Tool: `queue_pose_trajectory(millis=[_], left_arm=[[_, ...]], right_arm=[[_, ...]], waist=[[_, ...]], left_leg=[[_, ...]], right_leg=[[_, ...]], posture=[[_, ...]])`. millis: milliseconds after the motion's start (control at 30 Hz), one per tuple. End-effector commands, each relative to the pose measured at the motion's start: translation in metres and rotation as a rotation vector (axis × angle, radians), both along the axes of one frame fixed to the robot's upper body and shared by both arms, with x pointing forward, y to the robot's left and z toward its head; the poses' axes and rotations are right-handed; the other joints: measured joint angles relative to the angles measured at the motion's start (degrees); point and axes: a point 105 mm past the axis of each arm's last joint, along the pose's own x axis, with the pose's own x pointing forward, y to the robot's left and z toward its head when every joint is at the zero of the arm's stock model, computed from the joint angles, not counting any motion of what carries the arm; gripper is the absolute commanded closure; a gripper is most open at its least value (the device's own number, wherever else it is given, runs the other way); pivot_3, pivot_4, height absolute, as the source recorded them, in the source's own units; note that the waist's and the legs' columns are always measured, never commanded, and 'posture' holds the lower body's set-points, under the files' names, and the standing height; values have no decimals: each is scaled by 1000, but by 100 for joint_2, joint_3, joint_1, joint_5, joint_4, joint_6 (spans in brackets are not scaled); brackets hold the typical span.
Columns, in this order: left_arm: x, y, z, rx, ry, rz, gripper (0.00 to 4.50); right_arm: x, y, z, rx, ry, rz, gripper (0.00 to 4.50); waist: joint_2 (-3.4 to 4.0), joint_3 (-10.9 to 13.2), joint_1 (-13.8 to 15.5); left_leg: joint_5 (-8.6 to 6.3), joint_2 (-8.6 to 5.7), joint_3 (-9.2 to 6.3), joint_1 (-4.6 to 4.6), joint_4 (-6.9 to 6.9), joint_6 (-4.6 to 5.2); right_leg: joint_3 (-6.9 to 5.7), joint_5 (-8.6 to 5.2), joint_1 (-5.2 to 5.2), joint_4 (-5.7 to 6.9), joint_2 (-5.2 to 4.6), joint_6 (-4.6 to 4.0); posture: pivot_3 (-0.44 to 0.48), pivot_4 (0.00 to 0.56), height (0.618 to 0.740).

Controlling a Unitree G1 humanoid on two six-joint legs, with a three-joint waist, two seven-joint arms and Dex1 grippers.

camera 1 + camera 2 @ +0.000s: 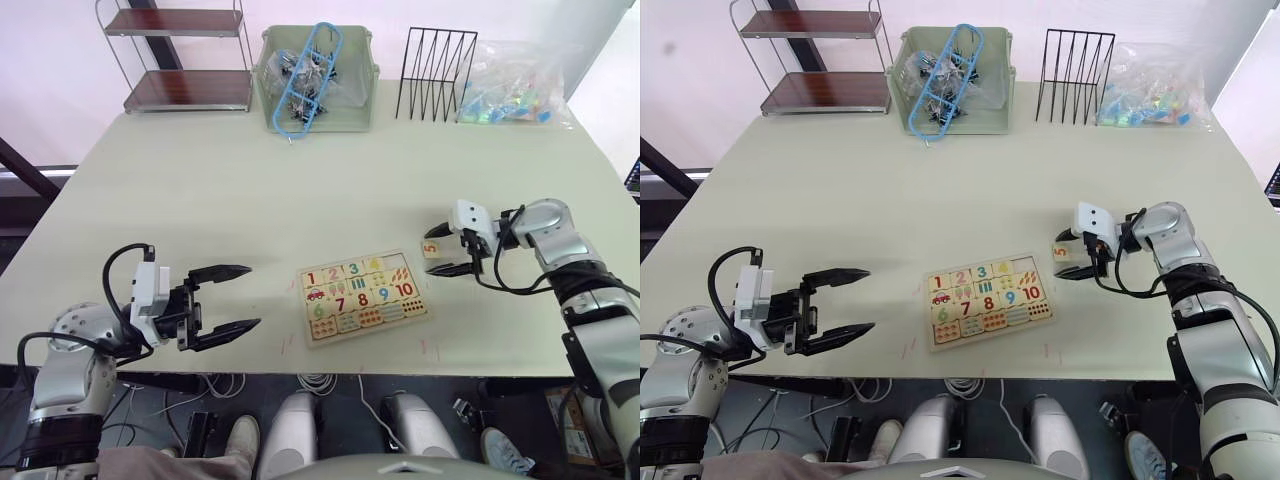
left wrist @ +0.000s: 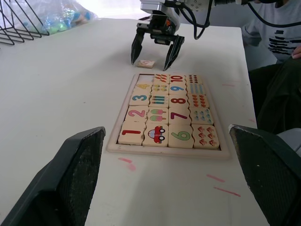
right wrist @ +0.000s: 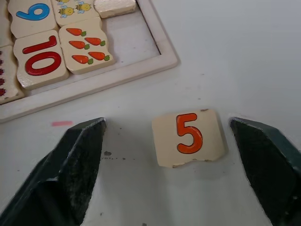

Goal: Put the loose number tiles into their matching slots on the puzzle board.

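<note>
The 5 tile [image 3: 189,136] lies flat on the table [image 1: 300,180], just to the right of the puzzle board [image 1: 362,295]. It looks like a thin, light, hard bit of wood, so I think it may slide or be tricky to lift. I would pinch it by two side edges. The empty slot [image 2: 145,79] waits at the board's right end, next to the 4. My right claw [image 1: 449,252] hangs over the tile with its fingers wide apart, one on each side, not touching it. My left claw [image 1: 228,301] is wide apart too, holding nothing, well left of the board.
</note>
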Motion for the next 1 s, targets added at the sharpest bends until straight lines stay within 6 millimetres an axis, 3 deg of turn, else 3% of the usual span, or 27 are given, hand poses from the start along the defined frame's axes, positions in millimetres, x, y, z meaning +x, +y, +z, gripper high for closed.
queue_pose_trajectory(millis=[33, 133, 433, 567, 833, 1000], left_arm=[[-2, 3, 12, 8, -50, -3, 0], [-2, 3, 12, 8, -51, -5, 0], [0, -1, 11, 3, -54, -19, 0], [0, -1, 9, 11, -45, -39, 0], [6, 1, 11, 26, -46, -88, 0], [7, -5, 12, 32, -49, -119, 0]], right_arm=[[0, -8, -1, -38, -9, -5, 1753], [0, -11, -1, -42, -10, -14, 3072], [-5, -13, 16, 74, 7, -142, 3090], [-27, -23, 26, 107, 31, -247, 3090], [-58, -22, 36, 173, 31, -606, 3090], [-71, -20, 31, 223, 54, -859, 3090]], waist=[[0, 0, -4], [0, 0, -5], [0, 0, 26], [3, 1, 20], [3, 1, -1], [-1, -1, 11]], left_leg=[[0, 0, 0, 1, 0, 0], [0, 0, 2, 6, 2, 0], [1, 0, -1, 4, 6, 0], [0, -1, -2, -3, -1, -1], [0, 1, 2, -5, 2, -1], [0, 0, -3, -7, 2, -1]], right_leg=[[0, 0, 0, 1, 0, 0], [3, -4, 2, 4, 0, -8], [3, -7, 3, 9, -1, -14], [-1, 0, -2, 5, -2, 0], [7, -1, -13, 10, 3, 0], [5, -1, -12, 10, 2, 0]], posture=[[0, 150, 740], [0, 150, 740], [0, 150, 740], [0, 150, 740], [0, 150, 740], [0, 150, 740]])
